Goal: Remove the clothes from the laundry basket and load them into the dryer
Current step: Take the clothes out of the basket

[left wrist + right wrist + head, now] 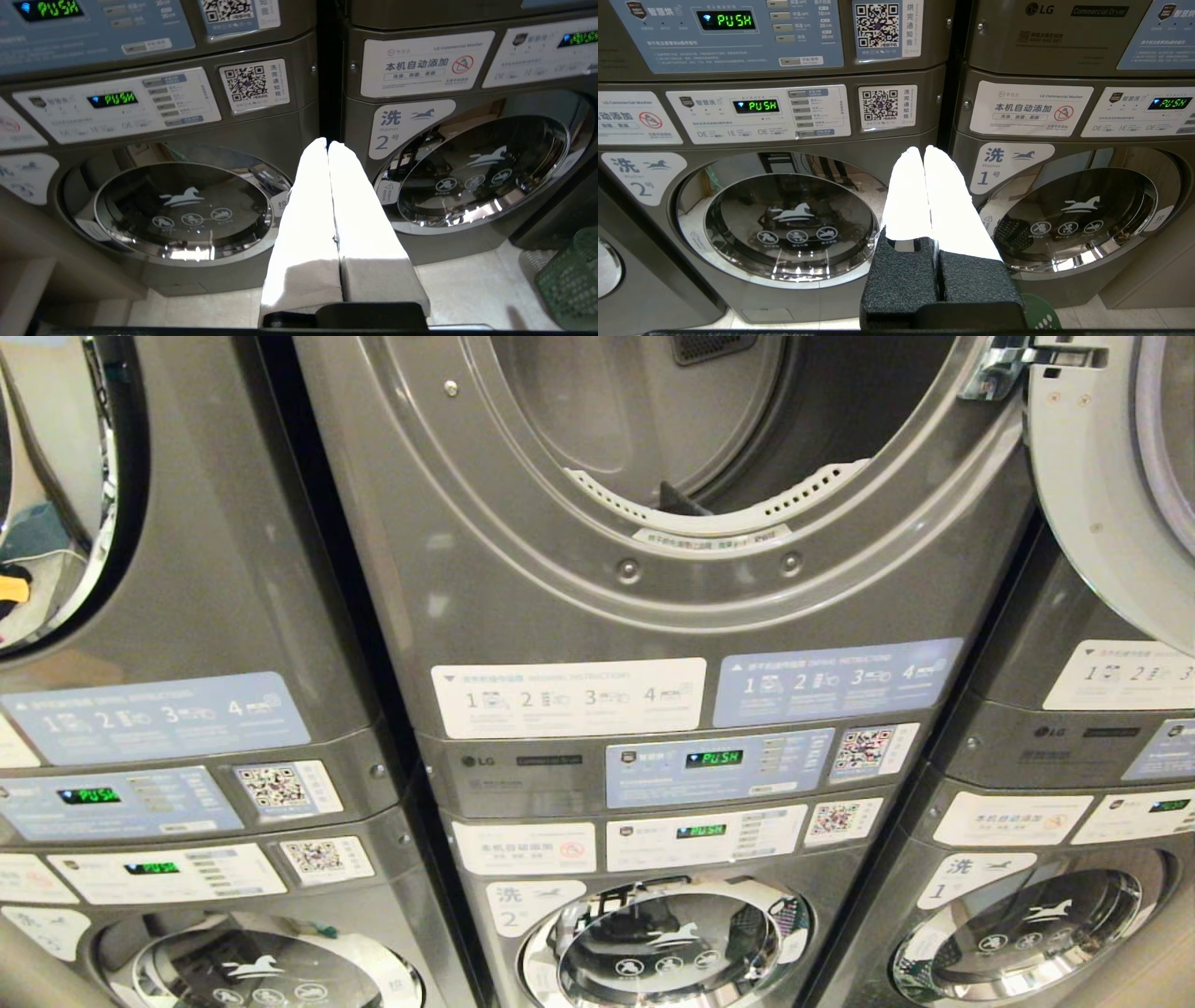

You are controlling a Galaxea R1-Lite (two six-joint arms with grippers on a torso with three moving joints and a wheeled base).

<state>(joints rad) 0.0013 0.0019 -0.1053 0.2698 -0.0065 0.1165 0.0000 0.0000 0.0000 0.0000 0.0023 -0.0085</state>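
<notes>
Left gripper (328, 144): white fingers (308, 210) pressing together along their whole length, tips meeting, nothing lying between them; pointing forward and level, hanging low. Right gripper (923, 150): white fingers (948, 205) likewise lying closed against each other, empty, extending from black mounts, pointing forward and level. Neither arm is showing in the head view.
</notes>
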